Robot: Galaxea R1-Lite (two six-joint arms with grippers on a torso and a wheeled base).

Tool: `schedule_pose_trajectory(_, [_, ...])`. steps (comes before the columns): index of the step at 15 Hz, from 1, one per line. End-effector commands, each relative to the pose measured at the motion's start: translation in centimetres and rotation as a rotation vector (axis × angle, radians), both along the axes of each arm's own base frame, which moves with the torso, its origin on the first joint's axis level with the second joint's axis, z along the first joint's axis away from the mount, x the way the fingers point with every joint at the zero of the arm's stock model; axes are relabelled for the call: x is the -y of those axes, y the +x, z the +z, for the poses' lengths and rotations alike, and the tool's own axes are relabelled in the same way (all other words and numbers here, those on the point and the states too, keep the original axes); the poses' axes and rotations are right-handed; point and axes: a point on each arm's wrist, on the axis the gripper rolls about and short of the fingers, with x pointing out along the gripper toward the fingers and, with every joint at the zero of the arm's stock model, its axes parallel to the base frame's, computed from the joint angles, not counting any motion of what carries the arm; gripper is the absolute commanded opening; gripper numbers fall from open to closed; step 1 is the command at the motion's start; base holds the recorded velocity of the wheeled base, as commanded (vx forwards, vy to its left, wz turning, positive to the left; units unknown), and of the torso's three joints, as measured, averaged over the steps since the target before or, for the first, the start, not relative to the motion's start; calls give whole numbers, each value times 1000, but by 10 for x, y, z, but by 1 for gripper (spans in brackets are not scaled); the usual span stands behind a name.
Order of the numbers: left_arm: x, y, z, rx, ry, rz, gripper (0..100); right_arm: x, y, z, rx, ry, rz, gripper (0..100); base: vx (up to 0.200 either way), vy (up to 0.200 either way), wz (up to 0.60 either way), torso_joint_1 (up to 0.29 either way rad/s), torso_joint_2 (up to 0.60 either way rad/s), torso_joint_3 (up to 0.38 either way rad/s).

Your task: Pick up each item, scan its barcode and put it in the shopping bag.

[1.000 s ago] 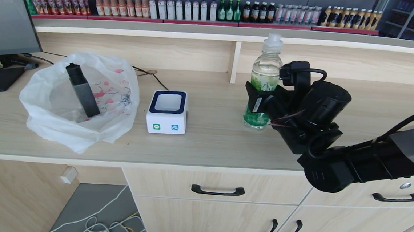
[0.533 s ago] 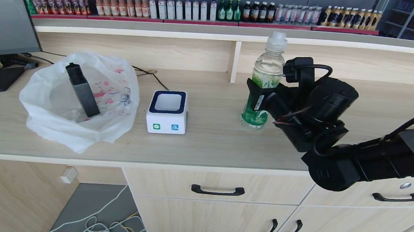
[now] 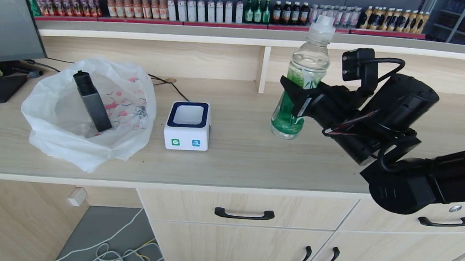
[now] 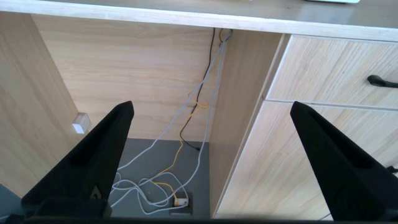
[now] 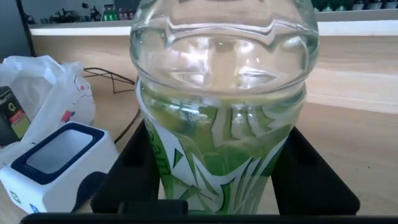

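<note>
Drink shelves line the back wall, and a wooden counter [image 3: 234,159] runs in front of them. Over the counter, the right gripper [image 3: 296,97] is closed tight on a bottle [image 3: 307,64] with a green label. It grips the bottle at the middle, and the bottle leans a little. I cannot tell if its base touches the counter. A white scanner [image 3: 188,125] sits well to the left of that gripper. A bag [image 3: 52,134] lies farther out on the same side, with a dark box [image 3: 92,102] standing in it. The left gripper [image 4: 210,106] hangs wide and empty, down by the drawers [image 4: 323,68].
</note>
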Motion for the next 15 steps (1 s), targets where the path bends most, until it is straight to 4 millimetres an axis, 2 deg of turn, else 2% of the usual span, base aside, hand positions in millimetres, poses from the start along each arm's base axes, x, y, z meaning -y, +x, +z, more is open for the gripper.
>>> schedule_pose_trajectory(1, [0, 0, 0, 0, -1, 0, 100, 10, -17, 13, 21, 17, 45, 0, 0, 0, 0, 0, 0, 0])
schedule_pose_trajectory(5, [0, 0, 0, 0, -1, 0, 100, 25, -52, 7, -5, 49, 256, 0, 0, 0, 0, 0, 0, 0])
schedule_pose_trajectory(6, [0, 0, 0, 0, -1, 0, 100, 27, -55, 5, -6, 50, 271, 0, 0, 0, 0, 0, 0, 0])
schedule_pose_trajectory(7, [0, 0, 0, 0, -1, -2, 100, 33, -68, -4, -6, 43, 344, 0, 0, 0, 0, 0, 0, 0])
schedule_pose_trajectory(8, [0, 0, 0, 0, -1, -2, 100, 34, -71, -6, -5, 42, 361, 0, 0, 0, 0, 0, 0, 0])
schedule_pose_trajectory(12, [0, 0, 0, 0, -1, 0, 100, 47, -102, -35, -76, 60, 528, 0, 0, 0, 0, 0, 0, 0])
schedule_pose_trajectory(15, [0, 0, 0, 0, -1, -2, 100, 53, -121, -30, -105, 83, 620, 0, 0, 0, 0, 0, 0, 0])
